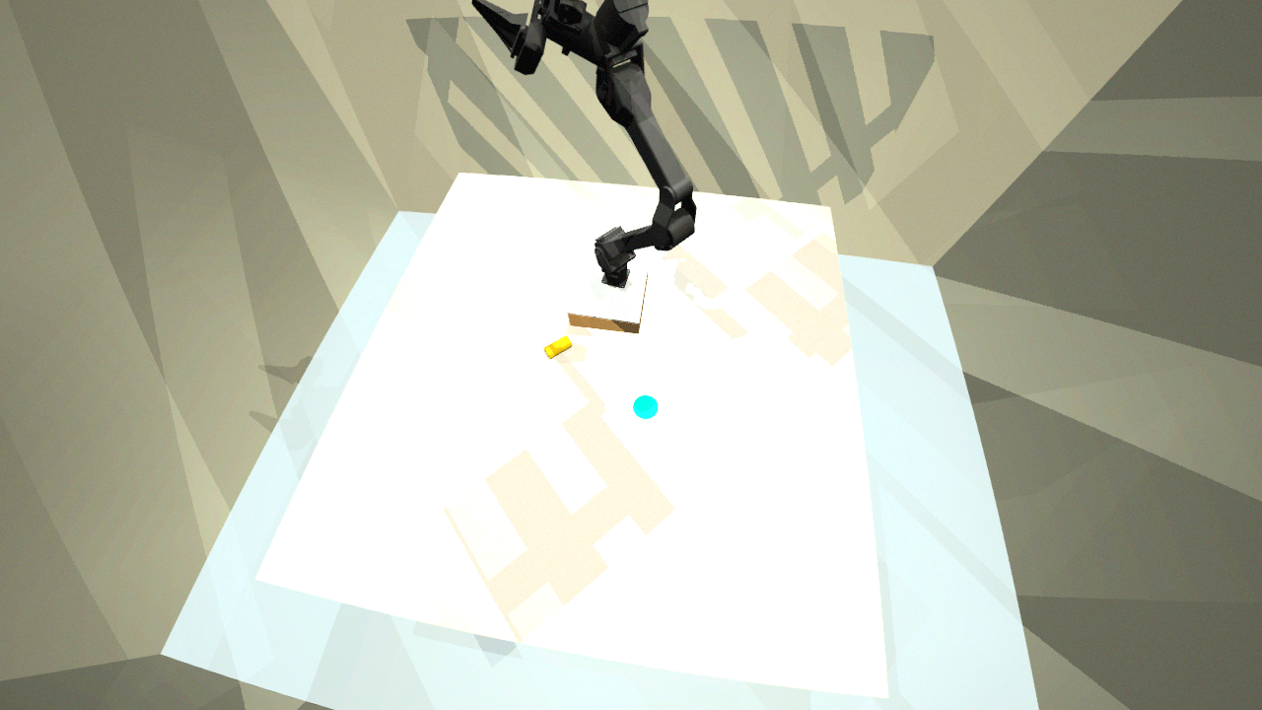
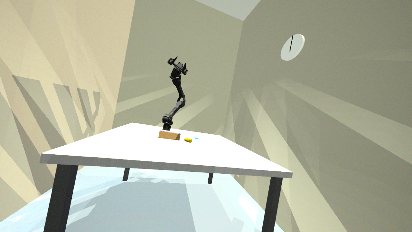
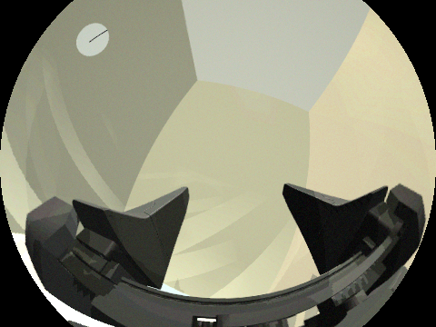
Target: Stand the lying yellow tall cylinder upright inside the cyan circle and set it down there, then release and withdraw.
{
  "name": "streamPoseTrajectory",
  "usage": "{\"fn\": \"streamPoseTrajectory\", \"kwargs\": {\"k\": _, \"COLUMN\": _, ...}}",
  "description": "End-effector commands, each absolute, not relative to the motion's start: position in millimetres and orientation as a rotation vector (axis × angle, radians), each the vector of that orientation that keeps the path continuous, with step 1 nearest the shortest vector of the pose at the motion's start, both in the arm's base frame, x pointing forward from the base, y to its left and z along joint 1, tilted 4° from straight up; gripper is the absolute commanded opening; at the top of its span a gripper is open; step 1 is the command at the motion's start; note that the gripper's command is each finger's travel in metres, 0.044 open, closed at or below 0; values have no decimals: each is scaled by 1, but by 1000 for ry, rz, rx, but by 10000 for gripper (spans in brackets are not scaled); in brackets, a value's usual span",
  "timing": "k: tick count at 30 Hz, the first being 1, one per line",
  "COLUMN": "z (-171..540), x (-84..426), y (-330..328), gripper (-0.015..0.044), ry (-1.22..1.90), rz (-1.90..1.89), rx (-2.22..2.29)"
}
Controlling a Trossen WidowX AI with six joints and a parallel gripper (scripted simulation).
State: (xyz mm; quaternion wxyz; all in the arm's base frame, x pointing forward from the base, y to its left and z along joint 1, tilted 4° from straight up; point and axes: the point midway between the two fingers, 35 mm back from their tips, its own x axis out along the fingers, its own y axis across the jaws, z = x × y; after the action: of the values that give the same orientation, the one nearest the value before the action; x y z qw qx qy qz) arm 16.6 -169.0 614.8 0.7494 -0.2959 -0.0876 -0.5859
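Note:
The yellow tall cylinder point(image 1: 557, 346) point(image 2: 188, 140) lies on its side on the white table, close to the front left corner of the arm's base block in the top view. The cyan circle point(image 1: 646, 406) point(image 2: 195, 138) lies flat on the table, apart from the cylinder, and nothing stands in it. My gripper point(image 2: 181, 59) point(image 3: 238, 192) is open and empty, raised high above the table and far from the cylinder. In the top view it is partly cut off by the top edge. The wrist view shows neither cylinder nor circle.
The arm's base stands on a block point(image 1: 604, 321) point(image 2: 169, 135) with a white top and brown sides, right beside the cylinder. The white table point(image 1: 749, 530) point(image 2: 115, 152) has its edges well away from both objects. A round wall clock point(image 2: 292, 47) point(image 3: 93, 40) hangs on a wall.

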Motion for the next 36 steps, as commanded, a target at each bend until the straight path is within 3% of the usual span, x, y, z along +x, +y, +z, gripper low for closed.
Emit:
{"fn": "streamPoseTrajectory", "kwargs": {"k": 1, "z": 614, "x": 16, "y": -170, "gripper": 374, "ry": -193, "rz": -1279, "rx": -644}}
{"fn": "streamPoseTrajectory", "kwargs": {"k": 4, "z": 610, "x": 16, "y": -180, "gripper": 309, "ry": -216, "rz": -1256, "rx": -610}}
{"fn": "streamPoseTrajectory", "kwargs": {"k": 19, "z": 531, "x": 34, "y": -271, "gripper": 309, "ry": -202, "rz": -1135, "rx": -125}}
{"fn": "streamPoseTrajectory", "kwargs": {"k": 36, "z": 405, "x": 118, "y": -323, "gripper": 309, "ry": 50, "rz": -966, "rx": 350}}
